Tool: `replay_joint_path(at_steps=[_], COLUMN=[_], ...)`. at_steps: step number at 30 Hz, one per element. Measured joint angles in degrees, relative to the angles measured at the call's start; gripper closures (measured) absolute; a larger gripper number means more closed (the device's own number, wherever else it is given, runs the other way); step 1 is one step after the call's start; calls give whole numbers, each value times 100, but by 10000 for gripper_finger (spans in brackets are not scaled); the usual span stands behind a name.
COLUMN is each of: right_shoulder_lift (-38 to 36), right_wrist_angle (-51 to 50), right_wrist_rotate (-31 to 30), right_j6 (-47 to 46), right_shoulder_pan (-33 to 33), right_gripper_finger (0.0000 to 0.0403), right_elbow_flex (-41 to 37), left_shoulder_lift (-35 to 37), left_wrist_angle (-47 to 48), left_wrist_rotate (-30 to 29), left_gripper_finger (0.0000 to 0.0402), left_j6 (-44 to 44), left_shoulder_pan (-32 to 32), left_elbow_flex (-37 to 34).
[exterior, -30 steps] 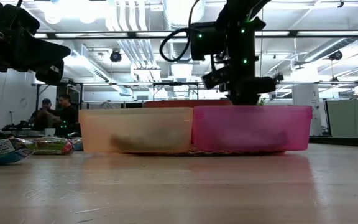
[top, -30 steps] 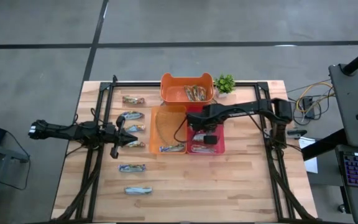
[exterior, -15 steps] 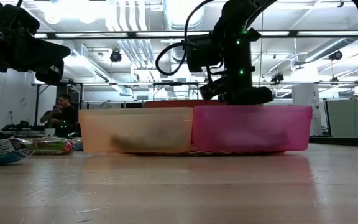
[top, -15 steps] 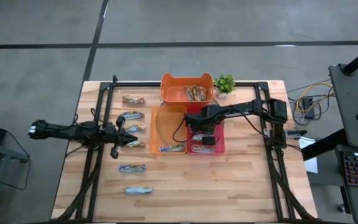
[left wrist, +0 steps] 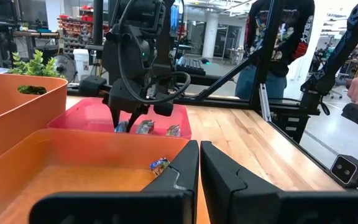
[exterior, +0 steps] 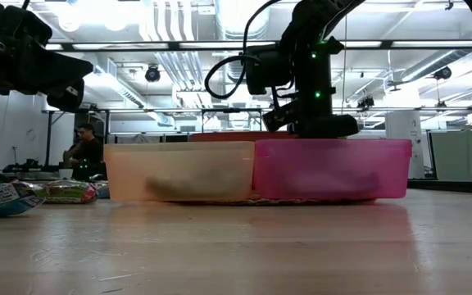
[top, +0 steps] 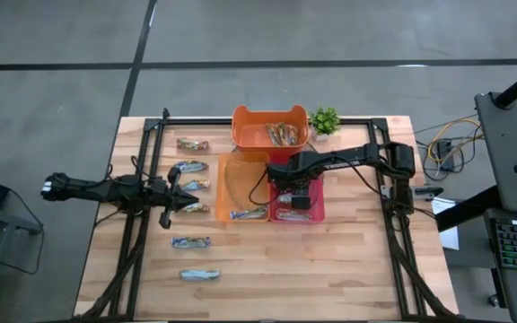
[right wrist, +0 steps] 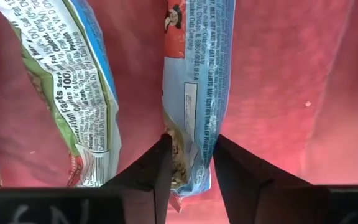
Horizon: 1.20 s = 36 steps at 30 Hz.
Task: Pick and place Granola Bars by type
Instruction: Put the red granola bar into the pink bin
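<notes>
The right claw (right wrist: pixel 190 163) is loosening around a blue-silver wrapped granola bar (right wrist: pixel 194 81) in the pink plastic bin (top: pixel 317 213); it should spread wide before lifting clear. The left claw (left wrist: pixel 199 177) is waiting clenched.

My overhead picture is evenly lit and soft, with faint shadows under the arms on the wooden table (top: pixel 330 260). At table height I look into bright ceiling lights (exterior: pixel 179 33); they wash out the upper part, leave the arms as dark silhouettes, and put a dull sheen on the tabletop. The pink bin (exterior: pixel 334 168) glows translucent. My left wrist picture is fairly sharp far off, its own fingers crisp-edged. In the right wrist close-up, wrapper print reads clearly.
</notes>
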State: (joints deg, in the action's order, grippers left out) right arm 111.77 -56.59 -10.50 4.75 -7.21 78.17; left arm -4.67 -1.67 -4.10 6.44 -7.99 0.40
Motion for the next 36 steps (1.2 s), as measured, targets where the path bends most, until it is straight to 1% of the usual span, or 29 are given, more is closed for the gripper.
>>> replay_joint_path(at_steps=[9,12,16,20,25,31,36], right_shoulder_lift=[-222,-305,-334,-334,-341,-576,-852], right_wrist_angle=[-16,-47,-326,-764,-1053,-1160,-977], right_wrist_rotate=[-20,-295,-605,-618,-618,-616,-607], right_j6=[-69,-317,-461,-535,-809,-1238,-1594], right_shoulder_pan=[295,370,462,519,676,1041,1451], right_gripper_finger=[301,296,282,268,253,234,209], right_elbow_flex=[2,26,208,509,881,1121,1098], left_shoulder_lift=[2,1,1,2,1,2,0], left_wrist_angle=[0,0,0,0,0,0,0], left_wrist_rotate=[0,2,1,2,2,2,2], left_gripper_finger=[401,401,401,401,401,401,401], left_j6=[0,1,0,0,0,0,0], left_shoulder_pan=[0,1,1,2,2,1,0], left_elbow_flex=[0,2,1,0,1,2,0])
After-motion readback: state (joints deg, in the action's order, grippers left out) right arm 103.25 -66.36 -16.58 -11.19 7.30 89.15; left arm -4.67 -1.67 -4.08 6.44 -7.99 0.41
